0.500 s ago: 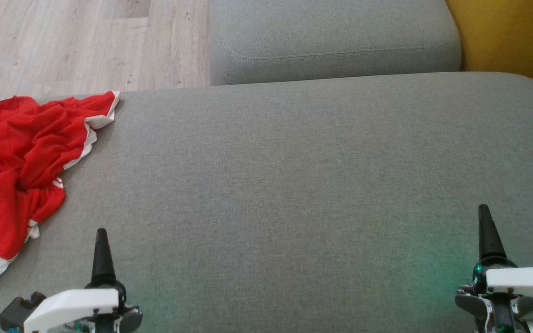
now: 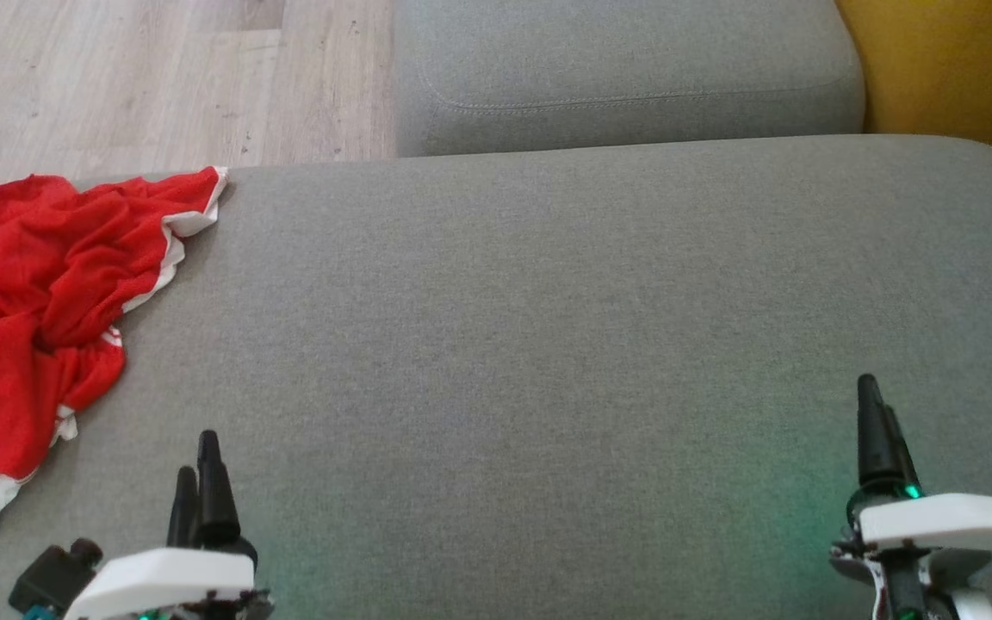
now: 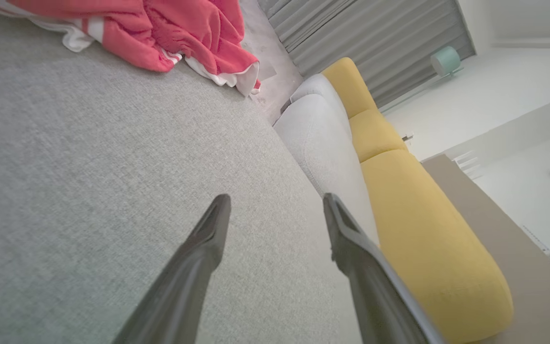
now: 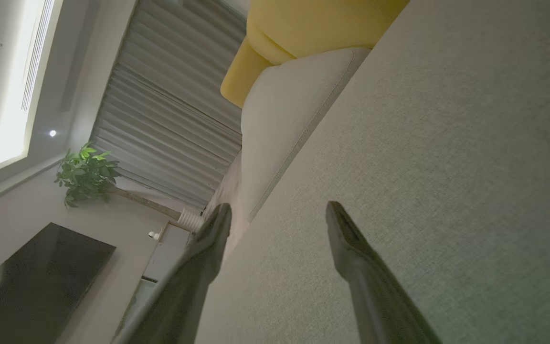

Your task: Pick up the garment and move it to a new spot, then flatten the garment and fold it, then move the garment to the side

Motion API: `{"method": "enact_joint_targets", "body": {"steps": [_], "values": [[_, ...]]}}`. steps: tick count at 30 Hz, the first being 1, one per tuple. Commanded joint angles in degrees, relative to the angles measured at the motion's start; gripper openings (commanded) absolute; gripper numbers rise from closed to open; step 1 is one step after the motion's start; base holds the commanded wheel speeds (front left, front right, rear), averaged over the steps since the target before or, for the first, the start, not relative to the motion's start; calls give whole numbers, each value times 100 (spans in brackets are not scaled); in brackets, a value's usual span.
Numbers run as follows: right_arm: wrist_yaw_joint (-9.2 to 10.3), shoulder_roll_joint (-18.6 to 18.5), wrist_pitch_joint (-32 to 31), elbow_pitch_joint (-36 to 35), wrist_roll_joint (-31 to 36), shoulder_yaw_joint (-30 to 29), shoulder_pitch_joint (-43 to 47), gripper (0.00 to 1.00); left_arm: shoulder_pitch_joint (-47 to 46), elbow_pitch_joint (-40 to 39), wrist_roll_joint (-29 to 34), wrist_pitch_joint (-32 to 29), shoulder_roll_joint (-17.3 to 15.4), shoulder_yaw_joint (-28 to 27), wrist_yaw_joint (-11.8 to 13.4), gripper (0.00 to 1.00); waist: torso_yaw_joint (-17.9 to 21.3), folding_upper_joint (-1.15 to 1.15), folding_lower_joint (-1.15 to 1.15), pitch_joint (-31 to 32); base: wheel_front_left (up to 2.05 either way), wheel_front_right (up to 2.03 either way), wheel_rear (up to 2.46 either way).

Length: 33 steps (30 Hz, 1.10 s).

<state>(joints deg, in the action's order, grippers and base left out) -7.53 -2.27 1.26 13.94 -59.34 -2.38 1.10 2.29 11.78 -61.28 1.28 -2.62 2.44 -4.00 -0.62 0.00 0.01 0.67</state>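
A crumpled red garment (image 2: 40, 293) with white trim lies at the left end of the grey sofa seat (image 2: 548, 344), partly cut off by the view's edge. It also shows at the top left of the left wrist view as the garment (image 3: 179, 33). My left gripper (image 2: 199, 465) stands open at the lower left, just right of the garment's lower end and apart from it; its fingers (image 3: 208, 234) hold nothing. My right gripper (image 2: 875, 413) is open at the lower right, far from the garment, over bare fabric, with empty fingers (image 4: 346, 239).
A second grey cushion (image 2: 625, 77) sits behind the seat, with a yellow sofa part (image 2: 952, 69) at the far right. Wooden floor (image 2: 117, 77) lies beyond the seat's far left edge. A curtain, a plant (image 4: 84, 174) and a dark screen show in the right wrist view.
Both grippers have rolled, so a second finger now shows beside the first on each. The left gripper has shifted slightly right, the right one slightly left. The garment has not moved.
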Motion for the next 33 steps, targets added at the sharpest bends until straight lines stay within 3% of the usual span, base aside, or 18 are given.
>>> {"method": "enact_joint_targets", "body": {"steps": [1, 33], "values": [[2, -34, 86, -223, 256, 89, -63, 100, -87, -240, 236, 75, -78, 0, 41, 100, -4, 0, -1, 0, 0, 0, 0], [3, -46, 589, -259, 2787, 535, 52, 100, 211, -212, 2500, 620, -136, 302, 178, 100, -36, 0, -1, 62, 0, 0, 0]]}}
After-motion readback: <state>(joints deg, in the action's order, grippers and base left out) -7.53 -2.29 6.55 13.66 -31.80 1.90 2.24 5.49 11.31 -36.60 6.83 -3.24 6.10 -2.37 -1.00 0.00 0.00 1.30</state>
